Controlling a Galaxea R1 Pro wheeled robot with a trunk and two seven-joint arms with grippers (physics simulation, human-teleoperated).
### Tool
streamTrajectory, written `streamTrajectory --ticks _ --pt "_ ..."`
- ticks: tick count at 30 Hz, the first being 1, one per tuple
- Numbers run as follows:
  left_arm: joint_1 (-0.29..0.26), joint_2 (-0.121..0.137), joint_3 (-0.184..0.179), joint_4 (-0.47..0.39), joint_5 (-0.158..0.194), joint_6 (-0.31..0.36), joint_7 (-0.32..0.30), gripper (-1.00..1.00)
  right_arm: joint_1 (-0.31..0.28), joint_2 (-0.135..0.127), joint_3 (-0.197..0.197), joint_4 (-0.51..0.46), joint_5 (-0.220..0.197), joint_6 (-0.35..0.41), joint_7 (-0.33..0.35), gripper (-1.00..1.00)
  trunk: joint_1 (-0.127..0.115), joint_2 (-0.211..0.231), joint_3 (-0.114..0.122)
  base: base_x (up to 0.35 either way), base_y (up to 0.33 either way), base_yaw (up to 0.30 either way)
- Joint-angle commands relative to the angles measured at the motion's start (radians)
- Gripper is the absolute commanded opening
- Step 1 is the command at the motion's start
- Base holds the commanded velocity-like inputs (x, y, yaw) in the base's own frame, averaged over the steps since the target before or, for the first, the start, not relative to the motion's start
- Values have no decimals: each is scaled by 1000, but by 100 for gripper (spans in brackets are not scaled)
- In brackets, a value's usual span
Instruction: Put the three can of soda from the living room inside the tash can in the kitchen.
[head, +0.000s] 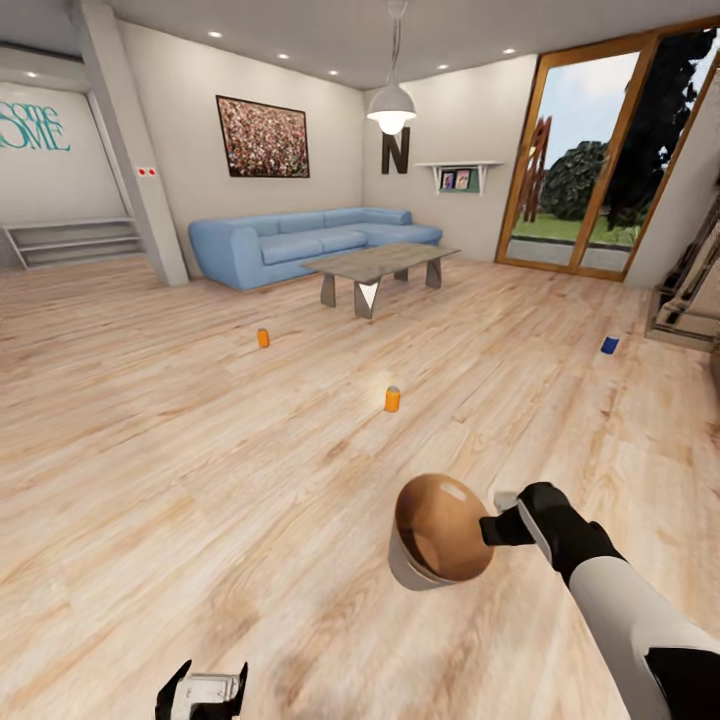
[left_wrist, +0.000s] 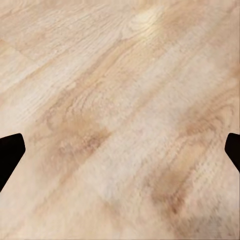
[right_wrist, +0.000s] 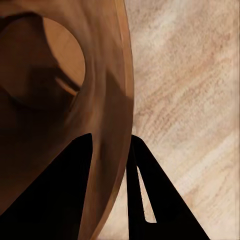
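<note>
1. My right gripper (head: 497, 527) is clamped on the rim of the tash can (head: 437, 532), one finger inside the wall and one outside, as the right wrist view confirms (right_wrist: 107, 190). I carry the bin tilted, mouth towards the head camera, above the wood floor (head: 200, 480).
2. My left gripper (head: 203, 692) hangs low with its fingers spread wide and nothing between them; bare floor lies beyond the jaws.
3. The nearer orange can (head: 392, 398) stands upright on the floor ahead of the right jaws, well apart. The farther orange can (head: 263, 338) stands beyond it, near the grey low table (head: 375, 263) and blue sofa (head: 300, 240). The blue can (head: 609, 344) sits off to the right side; I cannot tell whether it is upright.
4. Handling judgement, bin: light and stiff. A rim pinch lets it swing, so I keep wrist motions slow.
5. Handling judgement, cans: light, rigid, with a smooth, slippery round wall. I would take each at mid-height across the diameter, jaws level, with moderate squeeze. A nudge will likely tip and roll one.
6. Risk: an off-centre approach pushes the can away from the jaws.
</note>
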Motion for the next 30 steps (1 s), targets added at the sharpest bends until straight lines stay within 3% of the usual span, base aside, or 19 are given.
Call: streamTrajectory --ticks 1,2,5,9,13,20,25,30 --pt "-10 0 0 -10 0 25 0 100 0 0 -4 -1 -32 4 6 -100 0 0 4 0 0 0" --pt "-32 0 0 -31 0 85 0 100 0 -1 -7 -1 -32 4 9 -100 -1 0 8 0 0 0" --pt "-77 0 1 -57 3 177 -1 100 0 -2 -10 -1 -31 4 12 -100 -2 1 19 0 0 0" --pt "-222 4 2 -79 6 363 -2 100 0 0 -6 -1 -31 5 12 -100 -4 2 35 0 0 0" --pt "-272 4 3 -73 6 427 -2 100 0 2 -1 -1 -31 5 12 -100 -6 3 50 0 0 0" --pt "-307 8 6 -58 34 471 -29 100 0 3 2 -1 -31 5 9 -100 -9 5 77 0 0 0" --pt "-410 18 7 -44 52 612 -41 100 0 4 2 -1 -31 5 7 -100 -11 6 97 0 0 0" --pt "-462 20 7 47 59 674 -38 100 0 13 3 0 -31 5 2 -100 -14 7 116 0 0 0"
